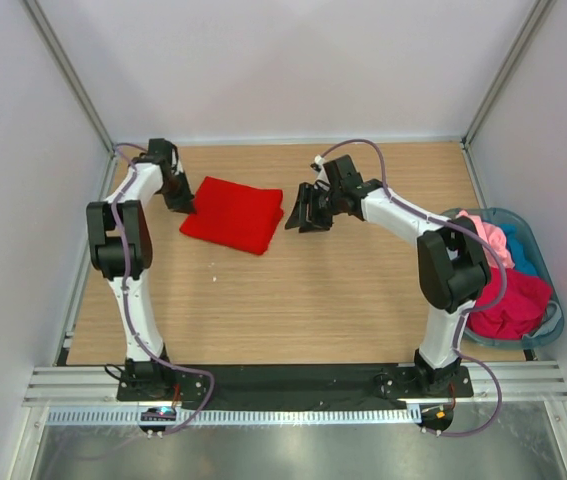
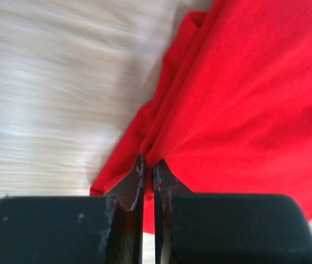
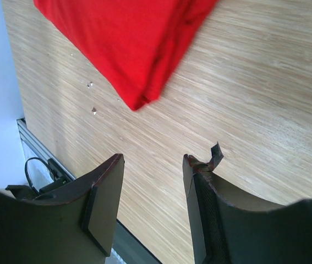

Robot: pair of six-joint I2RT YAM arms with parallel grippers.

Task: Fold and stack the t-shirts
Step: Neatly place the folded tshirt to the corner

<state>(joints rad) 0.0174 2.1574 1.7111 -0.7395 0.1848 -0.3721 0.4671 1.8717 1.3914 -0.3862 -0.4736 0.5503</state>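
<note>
Top view: folded bright red cloth t-shirt [image 1: 233, 214] on pale wooden table [image 1: 313, 290], left gripper [image 1: 181, 203] lowered at its left edge, right gripper [image 1: 301, 212] just right of it, left wrist: jaws pinched on shirt's edge, right wrist: jaws wide, shirt corner ahead.

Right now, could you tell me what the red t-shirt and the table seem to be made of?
The red t-shirt: soft matte cloth, probably cotton; it creases where the left claw pinches it. The table: pale wood-grain surface with a slight sheen, perhaps laminate.
</note>
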